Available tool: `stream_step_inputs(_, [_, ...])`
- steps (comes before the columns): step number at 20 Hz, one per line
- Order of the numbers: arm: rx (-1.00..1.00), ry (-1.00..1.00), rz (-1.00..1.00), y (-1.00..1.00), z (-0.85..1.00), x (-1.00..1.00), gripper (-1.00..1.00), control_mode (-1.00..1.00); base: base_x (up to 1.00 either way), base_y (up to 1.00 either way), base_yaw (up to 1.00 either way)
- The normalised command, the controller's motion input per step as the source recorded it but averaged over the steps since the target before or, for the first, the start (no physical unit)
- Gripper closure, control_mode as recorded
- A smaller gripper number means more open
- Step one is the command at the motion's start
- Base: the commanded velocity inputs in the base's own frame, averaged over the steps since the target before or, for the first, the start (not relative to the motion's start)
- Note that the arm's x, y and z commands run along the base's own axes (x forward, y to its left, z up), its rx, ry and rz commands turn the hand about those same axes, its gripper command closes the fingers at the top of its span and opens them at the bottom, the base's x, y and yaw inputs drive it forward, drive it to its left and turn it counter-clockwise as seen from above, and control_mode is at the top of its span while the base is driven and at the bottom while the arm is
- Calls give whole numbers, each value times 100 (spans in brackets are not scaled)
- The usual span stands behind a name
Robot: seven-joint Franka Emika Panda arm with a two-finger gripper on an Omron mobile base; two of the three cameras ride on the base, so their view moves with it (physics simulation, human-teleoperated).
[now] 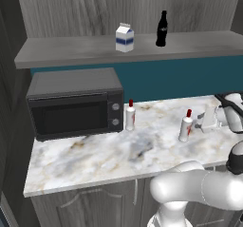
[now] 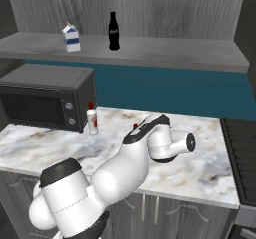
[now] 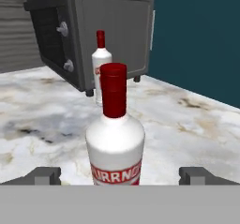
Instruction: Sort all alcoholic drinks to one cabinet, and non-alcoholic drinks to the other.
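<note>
Now the tool (image 3: 120, 174) is released, its two fingertips (image 3: 44, 175) standing wide apart, and the nearer bottle (image 3: 115, 134) rises straight ahead between them, not yet touched. It stands upright on the marble table (image 1: 95, 159), so its long axis crosses the line between the fingertips, which suits a grip from the side around the body. I judge that the coming move is a short push forward and then a closing. The second bottle (image 3: 100, 63) stands farther behind, just beside the microwave (image 1: 73, 102). The milk carton (image 1: 124, 37) and the cola bottle (image 1: 162, 29) are on the shelf (image 1: 57, 50) above.
</note>
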Motion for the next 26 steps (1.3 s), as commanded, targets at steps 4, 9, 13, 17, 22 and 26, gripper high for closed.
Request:
stream_step_inputs(4, [5, 0, 5, 0, -8, -25, -100, -100, 0, 0, 0])
stream_step_inputs(9, [6, 0, 4, 0, 0, -27, -100, -100, 0, 0, 0])
stream_step_inputs(13, [5, 0, 4, 0, 0, -20, -100, -100, 0, 0, 0])
stream_step_inputs(17, [7, 0, 4, 0, 0, -1, -100, -100, 0, 0, 0])
stream_step_inputs(22, [7, 0, 2, 0, 0, 30, -100, -100, 0, 0, 0])
stream_step_inputs(26, [4, 0, 1, 0, -1, 18, -100, -100, 0, 0, 0])
